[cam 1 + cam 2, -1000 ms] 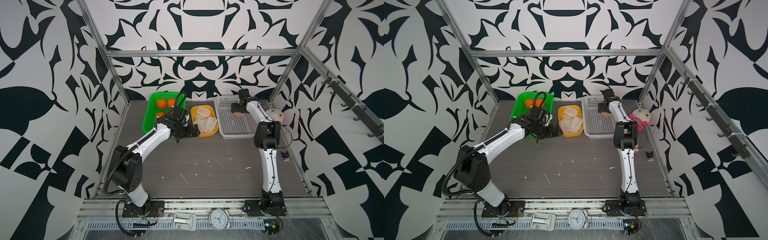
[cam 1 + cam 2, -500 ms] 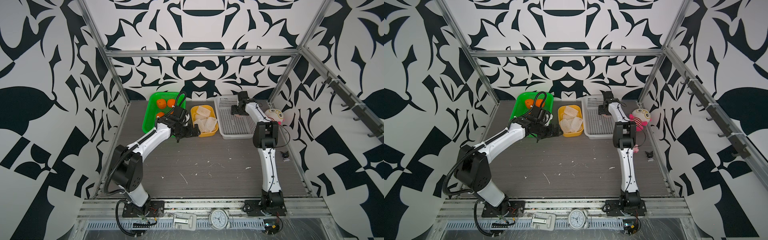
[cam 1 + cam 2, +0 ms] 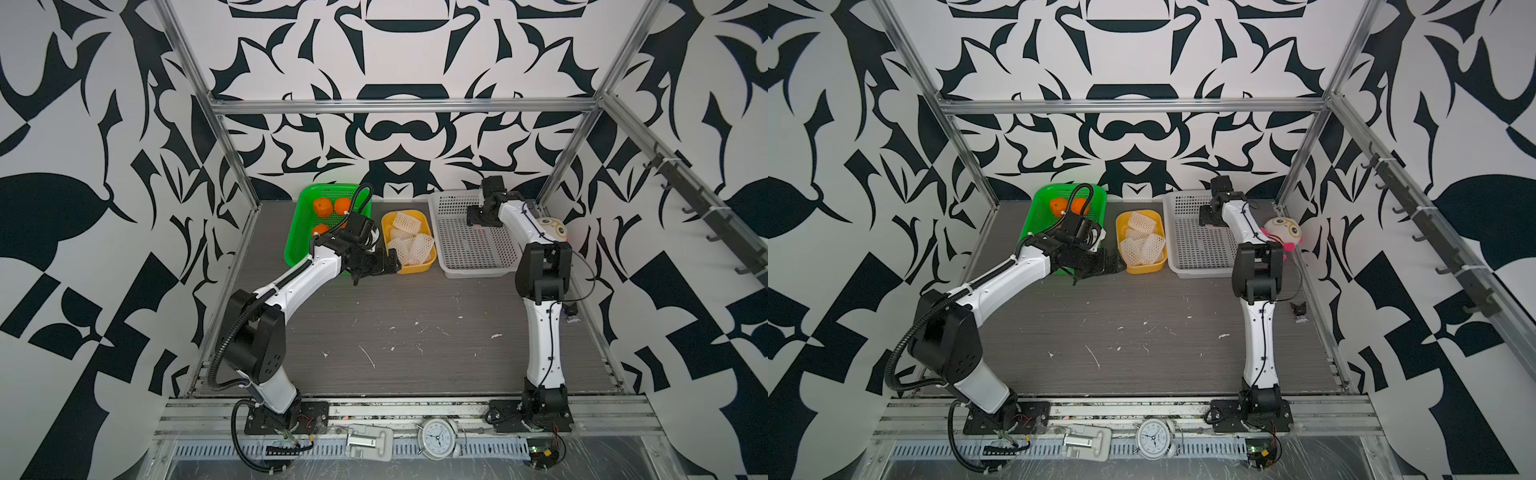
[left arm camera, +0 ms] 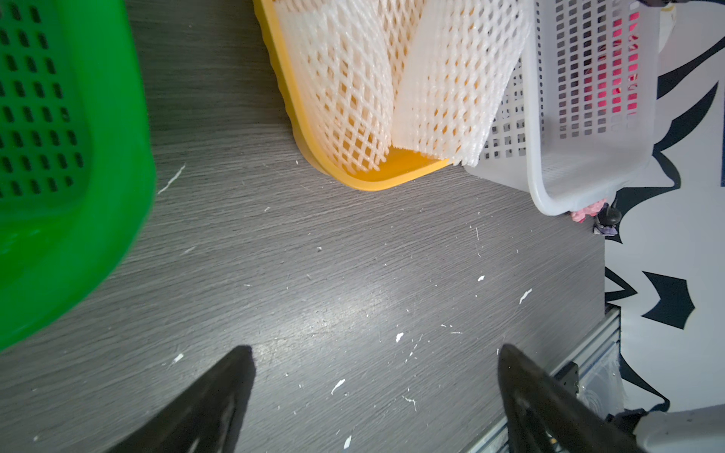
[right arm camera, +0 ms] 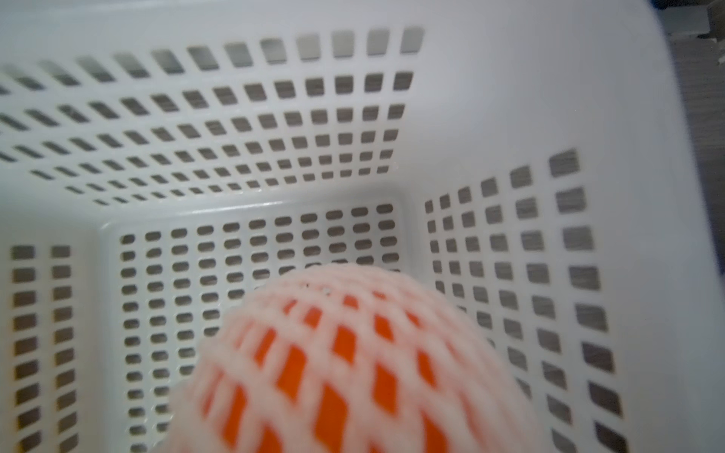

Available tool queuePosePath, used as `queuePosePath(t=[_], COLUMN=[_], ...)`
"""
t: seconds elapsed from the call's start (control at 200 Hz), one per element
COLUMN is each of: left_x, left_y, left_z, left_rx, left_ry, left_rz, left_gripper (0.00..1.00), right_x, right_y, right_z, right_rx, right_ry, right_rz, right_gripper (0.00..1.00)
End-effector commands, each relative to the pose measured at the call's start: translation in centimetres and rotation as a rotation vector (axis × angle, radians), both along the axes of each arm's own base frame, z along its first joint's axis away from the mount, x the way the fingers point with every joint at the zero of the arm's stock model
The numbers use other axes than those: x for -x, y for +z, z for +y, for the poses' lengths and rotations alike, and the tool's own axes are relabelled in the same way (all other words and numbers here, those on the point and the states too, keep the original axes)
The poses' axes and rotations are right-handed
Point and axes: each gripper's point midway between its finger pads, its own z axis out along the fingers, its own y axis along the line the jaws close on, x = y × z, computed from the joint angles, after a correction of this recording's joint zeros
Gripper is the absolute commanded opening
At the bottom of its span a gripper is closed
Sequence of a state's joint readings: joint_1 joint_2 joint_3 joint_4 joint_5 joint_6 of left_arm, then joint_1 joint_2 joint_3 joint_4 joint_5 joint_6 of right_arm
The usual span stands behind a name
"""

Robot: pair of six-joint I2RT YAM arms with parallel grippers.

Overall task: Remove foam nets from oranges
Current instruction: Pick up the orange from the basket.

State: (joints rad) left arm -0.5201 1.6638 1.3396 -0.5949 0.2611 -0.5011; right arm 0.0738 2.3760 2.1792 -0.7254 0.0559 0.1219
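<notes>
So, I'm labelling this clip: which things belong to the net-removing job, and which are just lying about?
Job: netted orange, bare oranges, removed foam nets, green basket, yellow tray, white basket.
Lying about: plush toy, alarm clock.

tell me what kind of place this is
Likely a robot lab test cell: left arm and right arm bolted to an aluminium rail, patterned wall panels, green basket of oranges as practice props.
</notes>
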Motion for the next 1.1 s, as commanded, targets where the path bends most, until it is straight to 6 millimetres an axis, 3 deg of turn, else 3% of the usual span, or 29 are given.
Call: queuePosePath(t=[0.0, 0.16, 0.37, 0.53, 0.67, 0.855, 0.96, 1.095], left_x=[1.3, 2.9, 4.6, 5.9, 7.6, 10.0, 11.4, 12.5], left_y=[0.6, -0.5, 0.8, -0.2, -1.3, -2.8, -4.6, -5.4], left_z=[-0.3, -0.5, -0.9, -0.2, 0.4, 0.6, 1.2, 2.1], left_rx=[0.026, 0.040, 0.138, 0.125, 0.151, 0.161, 0.137, 0.124], left_ry=[-0.029, -0.064, -0.099, -0.091, -0.080, -0.088, -0.082, -0.070], left_rz=[0.050, 0.141, 0.105, 0.132, 0.156, 0.198, 0.245, 0.254], left_gripper=[0.99, 1.00, 0.99, 0.99, 0.99, 0.99, 1.00, 0.99], right_x=[3.0, 7.0, 11.8, 15.2, 18.6, 23.0, 25.6, 28.6], right_y=[3.3, 5.1, 7.7, 8.8, 8.8, 8.0, 6.6, 3.9], right_z=[1.1, 1.9, 3.1, 4.7, 6.0, 9.1, 11.4, 14.0], right_rx=[-0.014, 0.038, 0.131, 0.147, 0.166, 0.160, 0.137, 0.138], right_ry=[0.050, 0.086, 0.119, 0.152, 0.174, 0.242, 0.298, 0.365], right_rz=[0.031, 0.105, 0.115, 0.097, 0.076, 0.062, 0.079, 0.127], right_gripper=[0.70, 0.69, 0.69, 0.69, 0.68, 0.67, 0.67, 0.66])
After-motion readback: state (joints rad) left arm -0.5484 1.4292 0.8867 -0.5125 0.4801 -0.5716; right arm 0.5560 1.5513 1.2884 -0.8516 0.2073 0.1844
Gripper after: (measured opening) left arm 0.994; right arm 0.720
